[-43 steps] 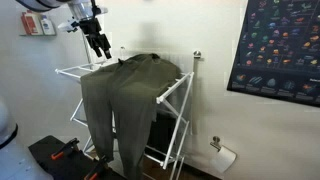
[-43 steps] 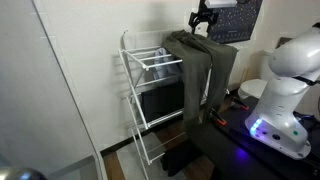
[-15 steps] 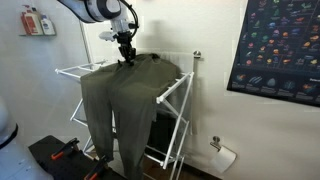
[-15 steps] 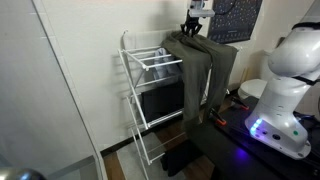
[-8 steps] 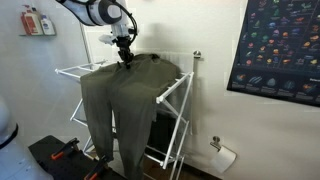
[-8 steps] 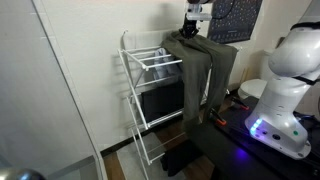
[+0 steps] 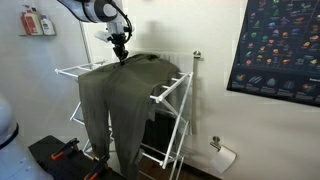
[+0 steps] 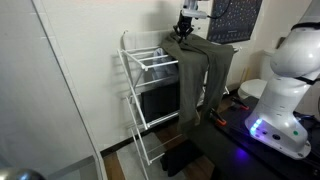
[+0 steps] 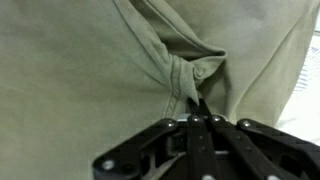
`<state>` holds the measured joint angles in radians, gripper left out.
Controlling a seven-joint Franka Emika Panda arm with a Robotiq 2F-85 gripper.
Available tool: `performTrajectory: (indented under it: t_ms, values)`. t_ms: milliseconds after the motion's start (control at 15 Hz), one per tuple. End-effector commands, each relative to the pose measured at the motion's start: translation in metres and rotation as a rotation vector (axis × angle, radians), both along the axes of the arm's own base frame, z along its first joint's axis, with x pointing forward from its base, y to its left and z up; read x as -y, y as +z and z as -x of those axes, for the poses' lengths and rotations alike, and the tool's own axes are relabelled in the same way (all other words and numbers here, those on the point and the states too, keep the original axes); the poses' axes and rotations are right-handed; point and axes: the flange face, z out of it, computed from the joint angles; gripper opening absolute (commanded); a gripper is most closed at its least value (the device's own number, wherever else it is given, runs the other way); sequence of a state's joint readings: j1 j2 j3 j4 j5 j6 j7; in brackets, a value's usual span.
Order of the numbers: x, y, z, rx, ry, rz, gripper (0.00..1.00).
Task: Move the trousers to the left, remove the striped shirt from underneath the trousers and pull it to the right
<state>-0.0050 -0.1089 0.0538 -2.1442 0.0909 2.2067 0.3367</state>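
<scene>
Olive trousers (image 7: 125, 100), pinched beneath the newly clenched claw (image 7: 119, 58), have begun sliding along the drying rack (image 7: 170, 87), starting their move.

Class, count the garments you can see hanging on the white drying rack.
3: a grey-blue garment, a black one, and the trousers, draped over the top of the rack with the legs hanging down and a fold pinched in the claw. Another garment may be hidden underneath.
</scene>
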Motion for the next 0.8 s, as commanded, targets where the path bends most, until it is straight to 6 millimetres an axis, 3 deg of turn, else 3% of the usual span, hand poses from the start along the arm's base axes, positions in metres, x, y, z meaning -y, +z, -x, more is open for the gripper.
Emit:
performTrajectory:
  t_ms: [0,600,733]
  values:
    - [-0.039,0.028,0.001,0.049,0.052,-0.042,0.00]
    - [-0.165,0.039,0.017,0.061,0.261,-0.079,0.00]
    - [-0.185,0.039,0.021,0.061,0.296,-0.086,0.00]
